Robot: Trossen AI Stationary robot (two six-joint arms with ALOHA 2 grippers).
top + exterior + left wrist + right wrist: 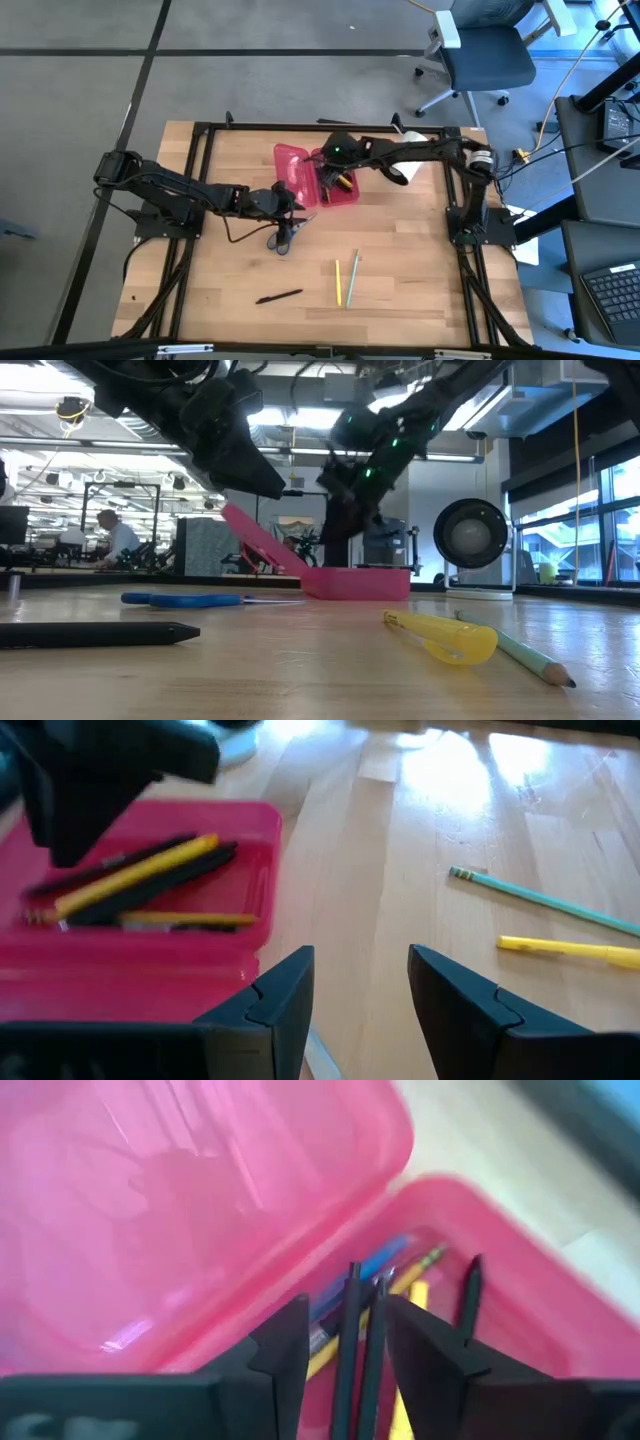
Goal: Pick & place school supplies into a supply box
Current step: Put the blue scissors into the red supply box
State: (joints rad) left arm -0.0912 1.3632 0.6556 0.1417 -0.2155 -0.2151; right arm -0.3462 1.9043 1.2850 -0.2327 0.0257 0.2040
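With the right claw (345, 1345) spread over the pink supply box (340, 187) at twelve o'clock, pens (358, 1350) between its fingers, lift straight up to avoid dragging them out.

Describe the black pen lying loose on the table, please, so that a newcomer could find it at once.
Start from the pink supply box near the table's far edge and come toward the near edge. There lies the black pen, alone, on the left arm's side of the yellow pen and green pencil. It is the only dark one of the three.

Two dark jointed arms with black cables; a green light glows on the right one
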